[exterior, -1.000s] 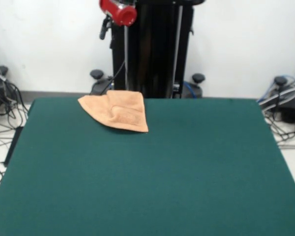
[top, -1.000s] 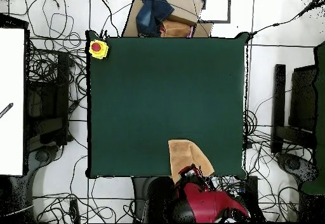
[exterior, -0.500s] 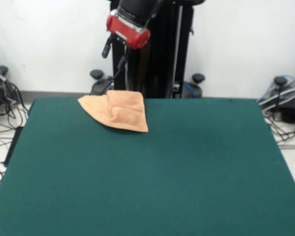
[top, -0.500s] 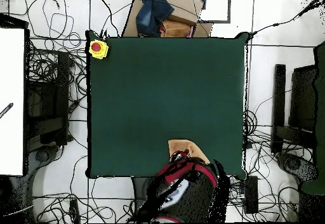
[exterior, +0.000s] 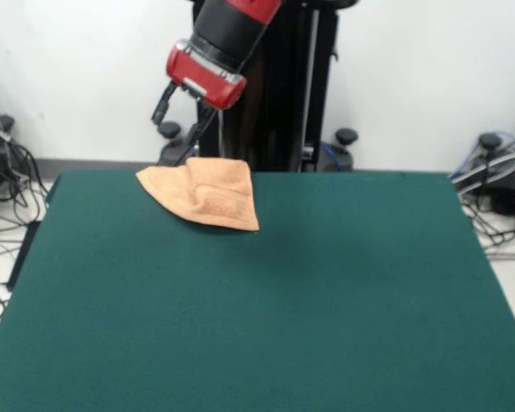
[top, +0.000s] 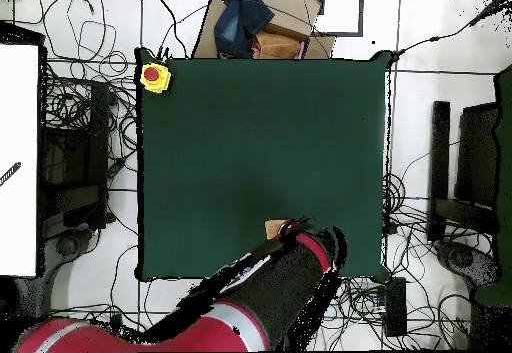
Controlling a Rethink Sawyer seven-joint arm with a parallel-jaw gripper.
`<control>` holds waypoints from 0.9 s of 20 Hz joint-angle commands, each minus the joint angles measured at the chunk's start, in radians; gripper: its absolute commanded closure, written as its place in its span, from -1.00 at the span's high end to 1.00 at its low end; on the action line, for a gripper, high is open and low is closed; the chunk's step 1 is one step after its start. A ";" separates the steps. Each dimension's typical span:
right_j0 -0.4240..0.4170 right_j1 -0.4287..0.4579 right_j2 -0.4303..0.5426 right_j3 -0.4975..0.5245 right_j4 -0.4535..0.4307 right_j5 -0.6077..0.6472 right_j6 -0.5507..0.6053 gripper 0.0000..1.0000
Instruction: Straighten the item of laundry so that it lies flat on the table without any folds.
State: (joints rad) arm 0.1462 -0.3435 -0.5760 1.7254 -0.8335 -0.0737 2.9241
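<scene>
**Arm tilted over the towel at the table's robot-side edge**

The red and black arm (exterior: 232, 30) slants down from the top of the front view, its wrist angled, and the gripper (exterior: 182, 110) hangs in the air just above the towel (exterior: 204, 194). Its two dark fingers (exterior: 164, 101) stand apart, open, with nothing between them. Directly below the gripper, the orange-tan towel lies bunched and folded over itself, right against the edge of the table (exterior: 326, 292) nearest the pedestal (exterior: 279, 86). From overhead the arm covers nearly all of it (only a small corner of cloth peeks out). Ahead of the gripper, away from the robot, the green top runs wide and bare; a yellow box with a red button (top: 154, 76) sits at a far corner, well apart.
</scene>
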 commanded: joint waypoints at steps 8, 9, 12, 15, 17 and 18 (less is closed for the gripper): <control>-0.014 -0.012 0.125 -0.023 -0.015 -0.014 -0.032 1.00; -0.009 -0.026 0.135 -0.005 -0.008 0.000 -0.027 1.00; 0.028 -0.042 0.128 0.027 0.023 0.018 -0.006 1.00; 0.080 0.000 0.088 0.022 0.053 -0.032 0.026 1.00; 0.092 0.025 0.077 0.011 0.067 -0.062 0.035 1.00; 0.096 0.036 0.074 0.007 0.074 -0.075 0.039 1.00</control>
State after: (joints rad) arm 0.1719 -0.3659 -0.5778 1.7102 -0.8492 -0.1280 2.9241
